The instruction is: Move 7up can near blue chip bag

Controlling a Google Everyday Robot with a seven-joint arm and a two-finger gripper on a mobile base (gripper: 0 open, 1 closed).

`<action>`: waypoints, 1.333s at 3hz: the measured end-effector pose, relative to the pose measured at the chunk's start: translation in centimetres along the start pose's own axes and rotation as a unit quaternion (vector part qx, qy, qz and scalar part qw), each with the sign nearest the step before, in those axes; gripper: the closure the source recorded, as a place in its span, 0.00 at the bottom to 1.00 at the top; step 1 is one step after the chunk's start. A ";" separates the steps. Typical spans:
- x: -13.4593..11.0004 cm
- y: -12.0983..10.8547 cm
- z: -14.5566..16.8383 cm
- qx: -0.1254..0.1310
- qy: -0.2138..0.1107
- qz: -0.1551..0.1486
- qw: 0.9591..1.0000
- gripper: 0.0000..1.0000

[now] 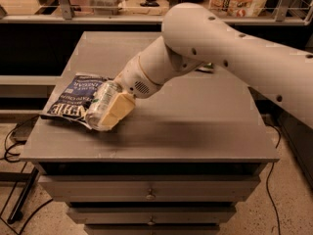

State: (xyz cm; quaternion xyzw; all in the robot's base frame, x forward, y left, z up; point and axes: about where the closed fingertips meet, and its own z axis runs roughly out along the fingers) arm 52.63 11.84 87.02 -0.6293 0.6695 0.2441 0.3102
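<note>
The 7up can [100,103] is a silver-green can, tilted, in my opening gripper [108,111] at the left front of the grey table [195,126]. The gripper's cream fingers [116,110] are opening around the can. The blue chip bag [73,98] lies flat at the table's left edge, dark navy with white lettering. The can is at the bag's right front corner, touching or just over it. My white arm reaches in from the upper right.
A small green thing [207,67] shows just behind my arm at the table's middle back, mostly hidden. Drawers [149,190] sit under the tabletop. A shelf with clutter runs along the back. Cables lie on the floor at the left.
</note>
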 end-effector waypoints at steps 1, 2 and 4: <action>-0.1 -0.1 1.2 -0.005 0.001 0.001 1.000 0.38; 0.0 -0.1 1.6 -0.004 0.001 0.004 1.000 0.15; 0.4 -0.1 1.6 -0.001 0.002 0.010 1.000 0.00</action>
